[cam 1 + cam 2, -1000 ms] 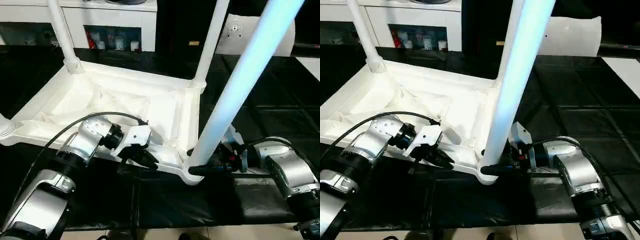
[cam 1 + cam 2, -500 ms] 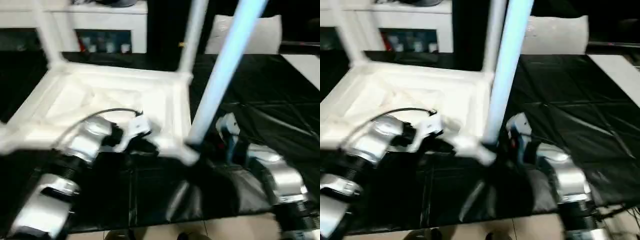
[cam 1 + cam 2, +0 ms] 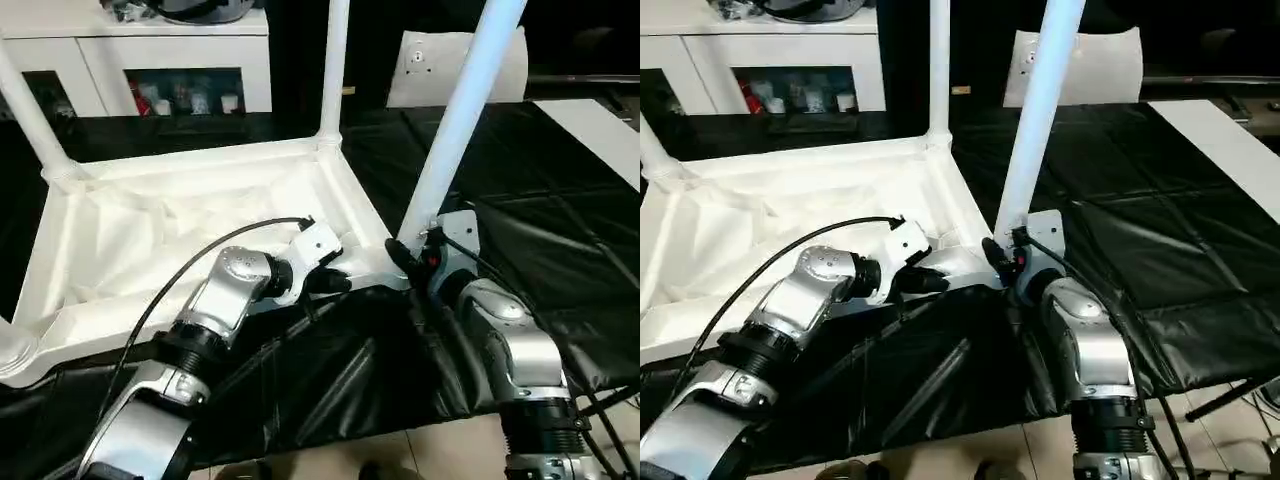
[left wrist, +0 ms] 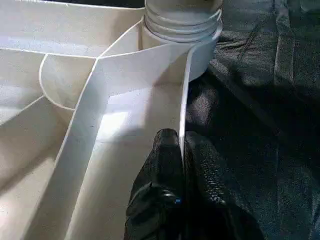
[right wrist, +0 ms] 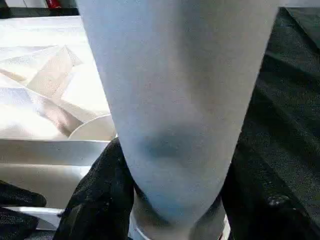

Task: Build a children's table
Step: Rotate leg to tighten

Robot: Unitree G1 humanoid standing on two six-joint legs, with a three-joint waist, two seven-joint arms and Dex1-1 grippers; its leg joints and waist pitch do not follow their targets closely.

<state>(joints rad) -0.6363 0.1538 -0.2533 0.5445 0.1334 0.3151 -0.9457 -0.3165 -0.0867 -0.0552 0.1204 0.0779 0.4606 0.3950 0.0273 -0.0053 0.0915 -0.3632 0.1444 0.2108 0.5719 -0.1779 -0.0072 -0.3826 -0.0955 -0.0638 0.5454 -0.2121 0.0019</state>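
White plastic dominates the scene: the upturned tabletop (image 3: 170,235) of the children's table lies underside-up on black sheeting (image 3: 560,190), its ribbed interior and raised rim facing the head camera, with one near corner hanging past a fold in the dark cover. Legs stand in the corner sockets, among them a far leg (image 3: 334,70) rising from the back corner, a leg at the left (image 3: 25,115) and the near leg (image 3: 462,105) that slants up from the corner closest to the robot's right side. The left gripper (image 4: 181,150) is pinched closed on the thin rim wall (image 4: 184,95) of the tabletop, one black finger on each face of it, just beside the round socket (image 4: 182,20) at that corner. The right gripper (image 5: 165,200) is wrapped about the base of the near leg, its black fingers (image 5: 95,195) standing partway apart on either side of the tube, right where the tube enters its socket. Both silver forearms (image 3: 225,295) reach in from the lower edge of the head views, a black cable looping over the left one. Behind the table stand white cabinets (image 3: 180,70) with small items on a shelf, and a white panel (image 3: 445,60) leans in the background.
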